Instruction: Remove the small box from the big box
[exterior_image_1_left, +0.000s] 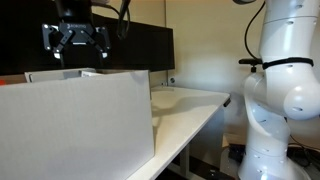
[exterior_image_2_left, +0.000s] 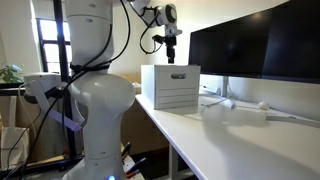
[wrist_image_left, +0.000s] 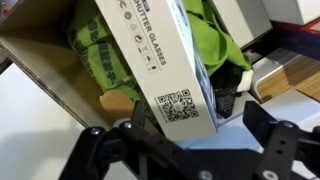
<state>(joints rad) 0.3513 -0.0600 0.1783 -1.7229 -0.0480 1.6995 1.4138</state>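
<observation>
As jaws gape empty, small box (wrist_image_left: 152, 55) below

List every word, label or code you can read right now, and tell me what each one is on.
"...UTTER GLASSES": on the small box in the wrist view; the first letters are cut off at the frame's top edge.
QR code and a row of small icons: same face of the small box, fine print beside them too blurred to read.
Big box: no words readable on its walls in both exterior views.
</observation>
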